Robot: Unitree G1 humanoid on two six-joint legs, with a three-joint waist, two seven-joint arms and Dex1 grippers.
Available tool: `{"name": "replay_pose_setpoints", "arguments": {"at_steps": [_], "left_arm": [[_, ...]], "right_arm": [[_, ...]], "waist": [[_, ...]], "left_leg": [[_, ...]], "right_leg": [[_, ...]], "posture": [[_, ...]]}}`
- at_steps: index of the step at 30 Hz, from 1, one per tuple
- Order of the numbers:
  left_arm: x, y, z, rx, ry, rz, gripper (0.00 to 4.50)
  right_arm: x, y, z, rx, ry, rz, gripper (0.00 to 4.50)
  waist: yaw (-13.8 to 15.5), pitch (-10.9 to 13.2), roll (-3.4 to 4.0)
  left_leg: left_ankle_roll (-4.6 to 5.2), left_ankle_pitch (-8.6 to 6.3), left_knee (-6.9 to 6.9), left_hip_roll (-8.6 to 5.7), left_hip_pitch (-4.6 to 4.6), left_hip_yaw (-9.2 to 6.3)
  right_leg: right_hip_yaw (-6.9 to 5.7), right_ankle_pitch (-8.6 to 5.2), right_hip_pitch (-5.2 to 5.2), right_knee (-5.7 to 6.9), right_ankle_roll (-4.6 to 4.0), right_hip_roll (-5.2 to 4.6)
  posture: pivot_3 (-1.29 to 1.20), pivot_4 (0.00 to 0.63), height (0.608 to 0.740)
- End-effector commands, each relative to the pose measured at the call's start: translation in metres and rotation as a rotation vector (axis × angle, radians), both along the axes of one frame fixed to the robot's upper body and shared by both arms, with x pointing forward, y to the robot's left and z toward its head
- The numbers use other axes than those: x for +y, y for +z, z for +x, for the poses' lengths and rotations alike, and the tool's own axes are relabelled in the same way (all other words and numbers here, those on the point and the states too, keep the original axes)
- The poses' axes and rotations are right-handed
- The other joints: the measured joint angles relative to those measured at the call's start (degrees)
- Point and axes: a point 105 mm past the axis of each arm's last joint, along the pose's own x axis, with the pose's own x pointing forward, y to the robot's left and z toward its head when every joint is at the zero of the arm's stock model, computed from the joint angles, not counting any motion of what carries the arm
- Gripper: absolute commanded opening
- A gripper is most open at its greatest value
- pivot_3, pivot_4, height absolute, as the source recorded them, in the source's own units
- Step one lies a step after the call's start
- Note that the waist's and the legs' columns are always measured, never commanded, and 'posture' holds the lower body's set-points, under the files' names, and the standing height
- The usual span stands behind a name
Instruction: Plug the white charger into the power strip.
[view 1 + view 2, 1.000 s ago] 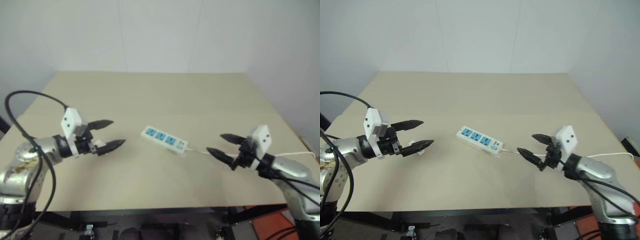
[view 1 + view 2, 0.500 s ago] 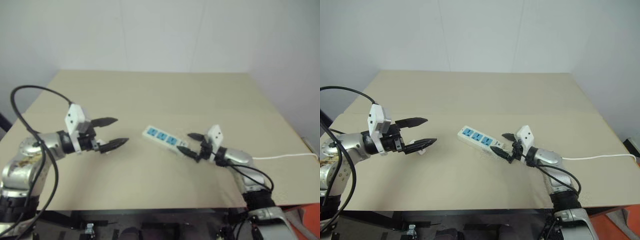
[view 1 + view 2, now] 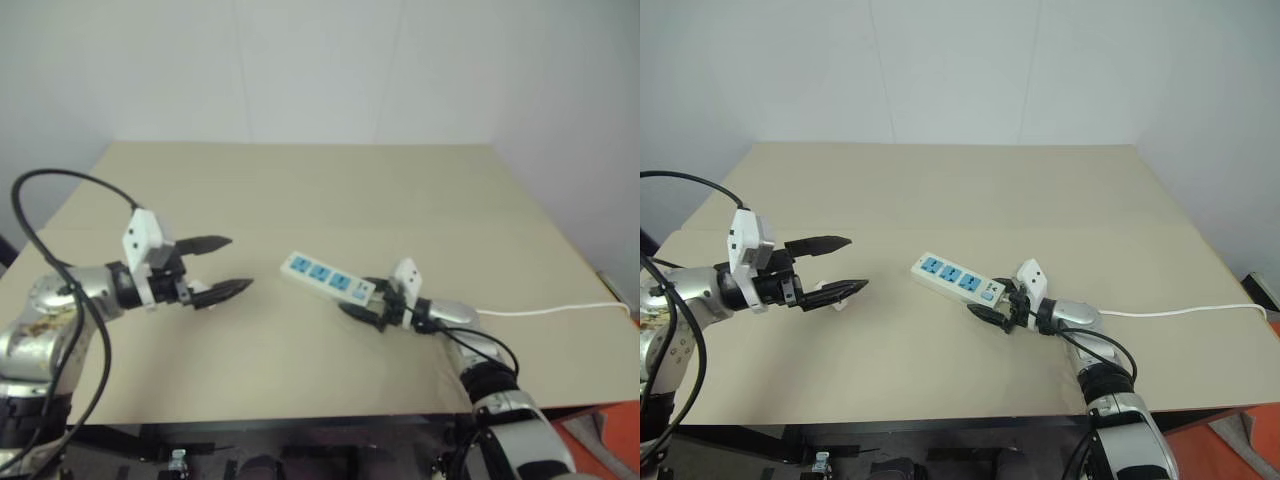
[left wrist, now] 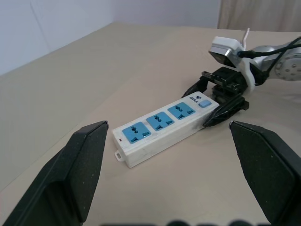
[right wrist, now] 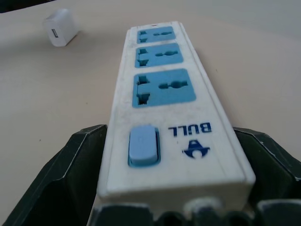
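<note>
The power strip (image 3: 326, 277) lies flat near the table's middle, a white bar with three blue socket faces and a blue switch at its right end. My right gripper (image 3: 358, 297) is open and level at that switch end. Its black fingers (image 5: 87, 160) flank the two sides of the strip there. The white charger (image 5: 61, 27) is a tiny white block lying on the table beyond the strip's far end. It lies just under my left gripper (image 3: 242, 262), which hovers open above the table to the left of the strip and points at it.
A thin white cord (image 3: 550, 311) runs from the strip's switch end to the table's right edge. The beige table (image 3: 320, 190) stretches bare behind the strip, up to a pale wall. A black cable loops above my left arm.
My right gripper has swung in from the right, lower and further forward, and now straddles the strip's switch end. My left gripper has stayed put, and the strip has not moved.
</note>
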Motion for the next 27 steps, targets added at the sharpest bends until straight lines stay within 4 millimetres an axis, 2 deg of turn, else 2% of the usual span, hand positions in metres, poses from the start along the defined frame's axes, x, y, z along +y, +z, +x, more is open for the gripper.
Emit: {"name": "replay_pose_setpoints", "arguments": {"at_steps": [1, 6, 11, 16, 19, 21, 23, 27], "left_arm": [[0.001, 0.016, -0.003, -0.071, -0.016, 0.016, 4.50], [0.002, 0.016, -0.003, -0.072, -0.021, 0.027, 4.50], [0.003, 0.015, 0.003, -0.068, -0.026, 0.060, 4.50], [0.008, 0.019, 0.028, -0.026, -0.021, 0.202, 4.50], [0.009, 0.043, 0.037, -0.070, -0.115, 0.275, 4.50], [0.012, 0.055, 0.046, -0.111, -0.152, 0.349, 4.50], [0.014, 0.061, 0.050, -0.125, -0.199, 0.404, 4.50], [0.017, 0.072, 0.071, -0.221, -0.218, 0.623, 4.50]], "right_arm": [[0.010, 0.000, 0.001, -0.018, 0.045, -0.008, 4.49], [0.016, -0.011, -0.006, 0.010, 0.114, -0.041, 4.49], [0.016, -0.017, -0.006, 0.020, 0.120, -0.073, 3.45], [0.015, 0.006, 0.001, -0.074, 0.119, -0.047, 3.44], [0.017, 0.036, -0.002, -0.178, 0.157, 0.014, 3.44], [0.018, 0.046, -0.009, -0.238, 0.202, 0.039, 3.44], [0.018, 0.047, -0.018, -0.252, 0.261, 0.029, 3.44], [0.022, 0.037, -0.042, -0.225, 0.413, -0.013, 3.44]], "waist": [[-0.21, 0.00, 0.00], [-0.81, 0.00, 0.00], [-1.20, 0.00, 0.00], [-1.17, 0.00, -0.01], [-1.15, 0.08, 0.02], [-1.30, 0.12, 0.05], [-1.20, 0.14, 0.07], [-0.86, 0.14, 0.07]], "left_leg": [[0.00, 0.00, 0.00, 0.00, 0.00, 0.00], [-0.01, 0.00, -0.01, 0.01, 0.05, -0.02], [-0.01, 0.00, -0.03, 0.02, 0.14, -0.03], [-0.04, 0.02, -0.04, 0.00, 0.31, 0.00], [-0.04, 0.02, -0.08, -0.02, 0.16, 0.05], [-0.06, 0.03, -0.07, -0.02, -0.09, 0.19], [-0.07, 0.04, -0.05, -0.02, -0.27, 0.30], [-0.07, 0.05, -0.03, -0.01, -0.59, 0.34]], "right_leg": [[0.00, 0.00, 0.00, 0.00, 0.00, 0.00], [0.00, 0.00, 0.05, 0.00, 0.00, -0.01], [0.00, 0.00, 0.11, 0.01, 0.00, 0.00], [-0.01, -0.01, 0.24, 0.06, -0.02, 0.01], [-0.01, -0.01, 0.10, 0.03, -0.01, 0.02], [-0.04, -0.01, -0.11, 0.01, -0.01, 0.04], [-0.03, -0.01, -0.28, 0.07, -0.01, 0.05], [-0.10, -0.02, -0.51, 0.13, 0.00, 0.08]], "posture": [[0.00, 0.150, 0.740], [0.00, 0.150, 0.740], [0.00, 0.150, 0.740], [0.00, 0.150, 0.740], [0.00, 0.150, 0.740], [0.00, 0.150, 0.740], [0.00, 0.150, 0.740], [0.00, 0.150, 0.740]]}}
